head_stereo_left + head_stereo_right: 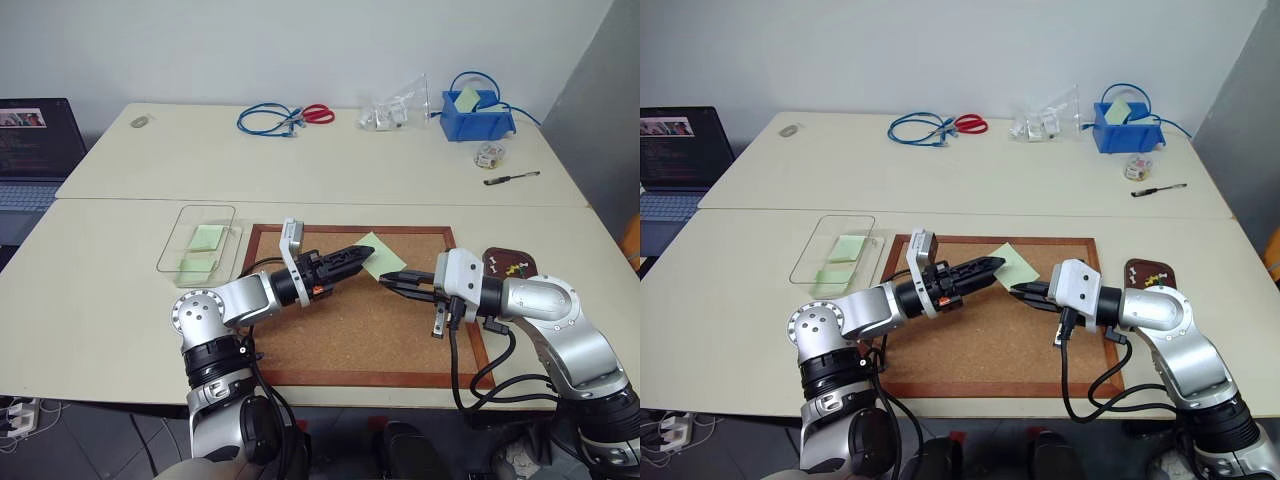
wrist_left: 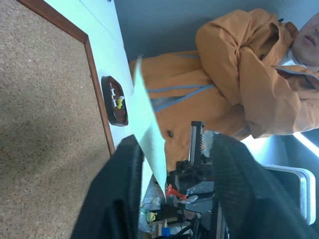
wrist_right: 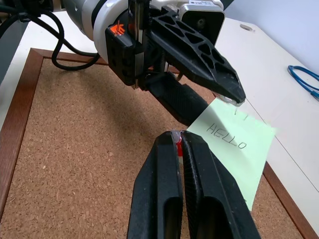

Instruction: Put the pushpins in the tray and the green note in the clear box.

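Note:
The green note (image 1: 388,252), with HELLO written on it, hangs in the air over the cork board (image 1: 350,335). My left gripper (image 1: 366,256) is open, one finger above and one below the note's near edge. My right gripper (image 1: 386,279) faces it from the right, shut on a red pushpin (image 3: 178,144) at the note's corner. I cannot tell whether the pin goes through the paper. The dark brown tray (image 1: 492,256) lies just right of the board behind my right wrist, with a yellow pushpin (image 2: 119,103) in it. The clear box (image 1: 175,245) lies left of the board.
Pale green notes (image 1: 207,237) lie in the clear box. On the far table are a blue bin (image 1: 477,118), blue cable (image 1: 266,121), red scissors (image 1: 319,113), a clear bag (image 1: 395,108), tape (image 1: 489,154) and a pen (image 1: 511,178). A laptop (image 1: 30,150) sits far left. A person in an orange jacket (image 2: 239,74) sits beyond the tray.

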Robot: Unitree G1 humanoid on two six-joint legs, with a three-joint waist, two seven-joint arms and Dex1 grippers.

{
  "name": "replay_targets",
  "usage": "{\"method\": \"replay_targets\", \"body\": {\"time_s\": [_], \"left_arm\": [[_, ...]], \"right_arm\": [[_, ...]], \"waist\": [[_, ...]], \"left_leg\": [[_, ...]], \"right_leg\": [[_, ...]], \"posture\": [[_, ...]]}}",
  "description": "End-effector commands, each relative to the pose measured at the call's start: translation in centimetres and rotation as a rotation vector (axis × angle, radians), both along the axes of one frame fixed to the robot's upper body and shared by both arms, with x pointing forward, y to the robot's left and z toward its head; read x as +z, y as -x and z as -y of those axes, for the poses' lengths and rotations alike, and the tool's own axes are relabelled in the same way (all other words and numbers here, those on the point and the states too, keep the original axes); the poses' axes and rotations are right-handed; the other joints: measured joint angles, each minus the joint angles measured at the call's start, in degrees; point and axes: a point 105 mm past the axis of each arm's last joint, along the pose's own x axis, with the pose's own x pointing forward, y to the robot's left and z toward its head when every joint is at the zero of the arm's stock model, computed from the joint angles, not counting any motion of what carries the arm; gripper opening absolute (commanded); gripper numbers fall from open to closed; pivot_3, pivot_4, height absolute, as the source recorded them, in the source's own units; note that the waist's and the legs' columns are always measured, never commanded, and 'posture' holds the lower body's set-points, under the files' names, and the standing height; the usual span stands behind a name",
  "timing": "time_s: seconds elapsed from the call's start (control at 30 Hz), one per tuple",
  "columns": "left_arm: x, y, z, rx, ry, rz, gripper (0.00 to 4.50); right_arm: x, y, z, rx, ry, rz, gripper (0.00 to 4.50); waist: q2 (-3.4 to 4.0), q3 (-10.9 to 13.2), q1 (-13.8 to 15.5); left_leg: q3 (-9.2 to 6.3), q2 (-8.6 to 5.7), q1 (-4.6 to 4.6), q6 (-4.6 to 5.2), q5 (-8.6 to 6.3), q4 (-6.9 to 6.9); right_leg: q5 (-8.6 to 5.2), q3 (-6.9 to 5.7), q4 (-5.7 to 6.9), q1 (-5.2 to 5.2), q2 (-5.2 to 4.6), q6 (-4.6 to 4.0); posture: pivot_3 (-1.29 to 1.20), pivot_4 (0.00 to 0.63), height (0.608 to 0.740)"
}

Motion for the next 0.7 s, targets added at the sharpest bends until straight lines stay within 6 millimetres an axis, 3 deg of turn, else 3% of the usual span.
{"method": "replay_targets", "body": {"time_s": [0.03,0.23,0.7], "left_arm": [[0.9,0.1,0.2,-0.012,0.023,0.034,1.02],[0.8,0.1,0.0,-0.005,0.017,0.035,0.08],[0.0,-0.1,-0.1,0.007,-0.052,0.028,0.04]], "right_arm": [[1.0,0.4,-0.4,0.025,0.001,0.056,0.0],[1.0,0.3,-0.4,0.026,0.0,0.056,0.0],[2.5,0.3,0.1,0.013,-0.016,0.096,0.0]], "waist": [[0.0,0.0,0.01],[0.0,0.0,0.02],[0.0,0.0,0.03]], "left_leg": [[0.0,0.0,0.0,-0.01,0.0,0.0],[0.0,0.0,0.0,-0.02,0.01,0.0],[0.0,0.0,0.0,-0.03,0.01,0.0]], "right_leg": [[0.0,0.0,0.0,0.0,0.0,0.0],[0.0,0.0,0.0,0.0,0.0,0.0],[0.0,0.0,0.0,0.0,0.0,0.0]], "posture": [[0.0,0.15,0.74],[0.0,0.15,0.74],[0.0,0.15,0.74]]}}
